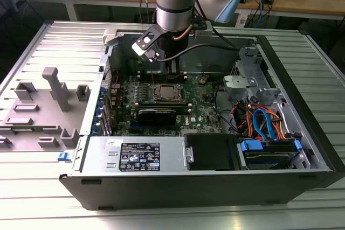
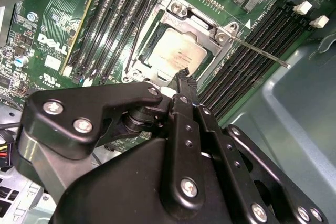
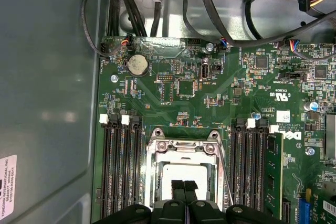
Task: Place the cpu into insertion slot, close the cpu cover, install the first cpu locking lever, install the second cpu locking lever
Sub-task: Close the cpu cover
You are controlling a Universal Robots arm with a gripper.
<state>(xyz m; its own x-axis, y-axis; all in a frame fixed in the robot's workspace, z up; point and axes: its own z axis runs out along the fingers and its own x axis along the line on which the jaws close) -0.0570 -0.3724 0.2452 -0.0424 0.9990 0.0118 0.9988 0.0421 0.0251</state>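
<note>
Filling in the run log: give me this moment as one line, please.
cpu: seated in insertion slot | cpu cover: down over it | gripper: shut, tips at cover's edge | locking lever: sticking out sideways

The cpu [image 2: 177, 52] lies inside the cpu cover [image 2: 173, 19]; in the exterior view, power supply [image 1: 137, 156] at its 7 o'clock, hard drive [image 1: 267, 155] at 4 o'clock

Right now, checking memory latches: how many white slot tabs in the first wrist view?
4: two tabs on one side of the cpu cover, two on the other; the end effector may hide more.
</note>
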